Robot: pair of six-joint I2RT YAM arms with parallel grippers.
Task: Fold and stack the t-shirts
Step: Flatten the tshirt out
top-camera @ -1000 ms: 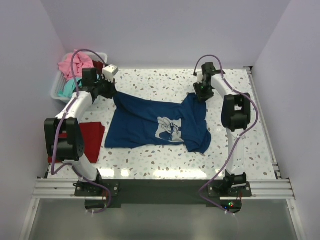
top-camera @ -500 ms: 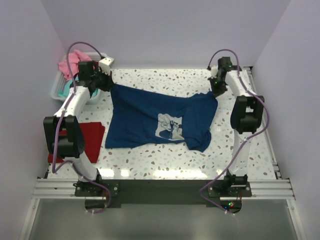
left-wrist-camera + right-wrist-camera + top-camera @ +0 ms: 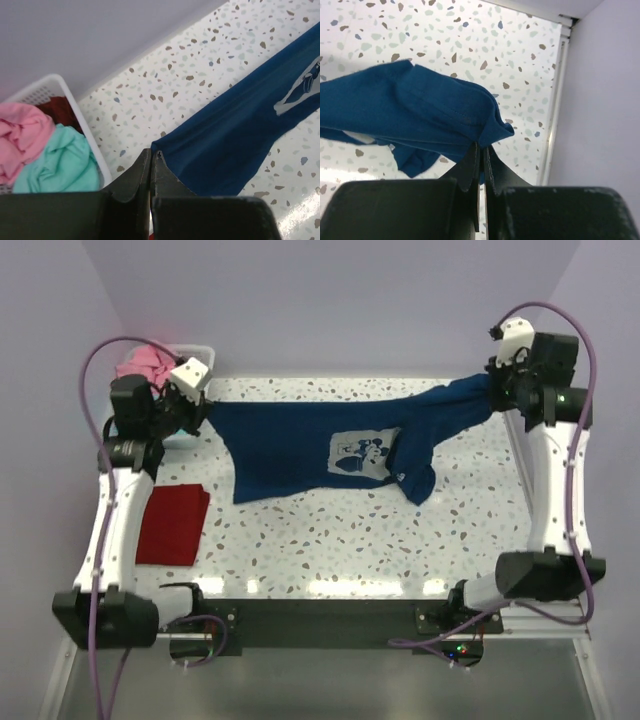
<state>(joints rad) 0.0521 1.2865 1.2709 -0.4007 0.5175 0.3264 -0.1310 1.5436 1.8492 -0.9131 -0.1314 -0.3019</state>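
Note:
The navy blue t-shirt (image 3: 330, 445) with a white-and-light-blue print hangs stretched between both arms above the far half of the table. My left gripper (image 3: 200, 412) is shut on its left corner (image 3: 159, 152). My right gripper (image 3: 497, 390) is shut on its right corner (image 3: 495, 131); a loose part droops toward the table. A folded dark red t-shirt (image 3: 172, 523) lies flat at the left. The pink t-shirt (image 3: 22, 135) and teal t-shirt (image 3: 62, 162) lie bunched in the basket.
The white plastic basket (image 3: 80, 112) stands at the far left corner, with dark red cloth (image 3: 59, 111) behind the pink and teal tees. A metal rail (image 3: 555, 95) and wall bound the table on the right.
Both arms have risen and spread apart, lifting the navy shirt off the table and pulling it taut between them. The right gripper moved far right, the left toward the basket.

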